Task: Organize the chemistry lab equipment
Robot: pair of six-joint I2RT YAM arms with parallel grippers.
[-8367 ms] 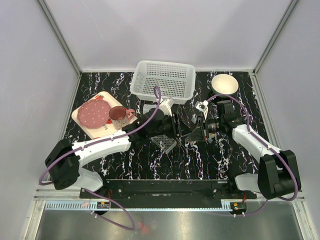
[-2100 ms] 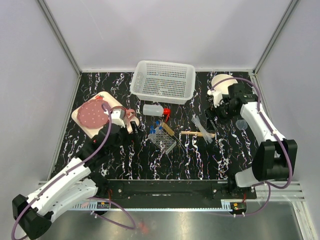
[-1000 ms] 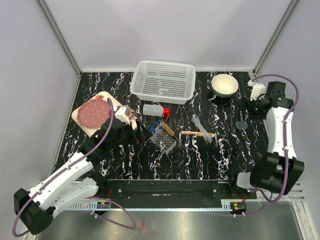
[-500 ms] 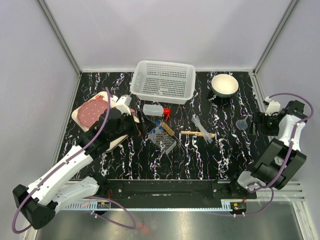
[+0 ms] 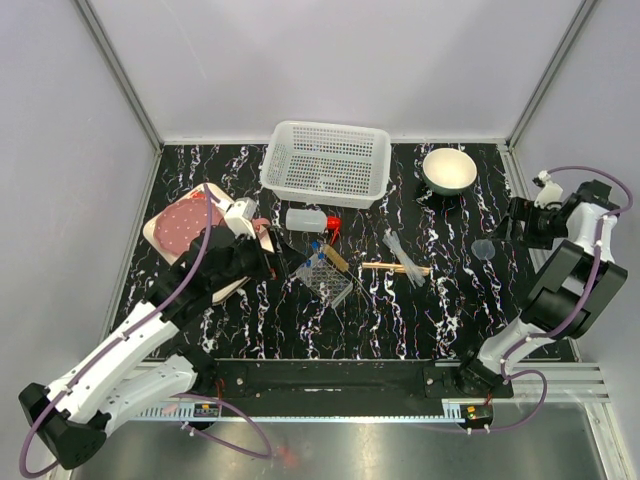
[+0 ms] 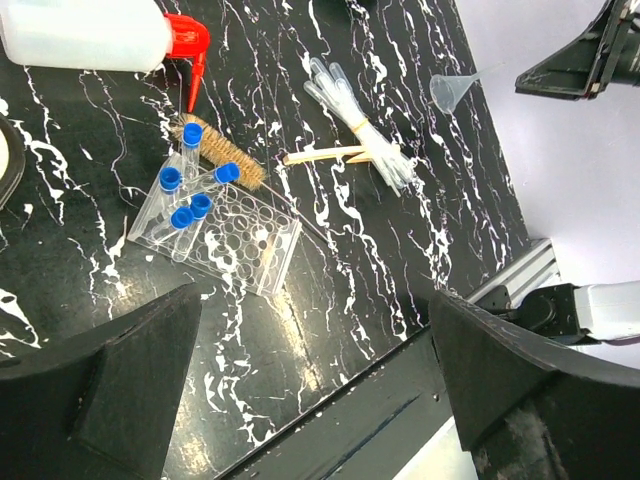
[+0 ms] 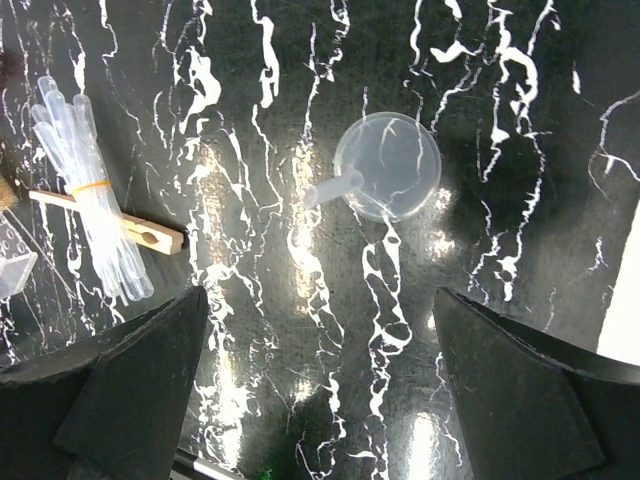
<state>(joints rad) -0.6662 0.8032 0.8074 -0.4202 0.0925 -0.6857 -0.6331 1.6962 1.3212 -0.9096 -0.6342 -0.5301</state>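
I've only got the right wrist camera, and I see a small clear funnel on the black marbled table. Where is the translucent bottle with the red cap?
Observer: The translucent red-capped bottle lies on its side just on the near side of the white mesh basket, outside your picture.
Operator: And the test tubes?
Observer: The small clear blue-capped test tubes are bunched at one end of the tube rack, close to the bottle's spout.
Operator: Is the left hand busy?
Observer: No, the left hand is open and empty, hovering just left of the tube rack.
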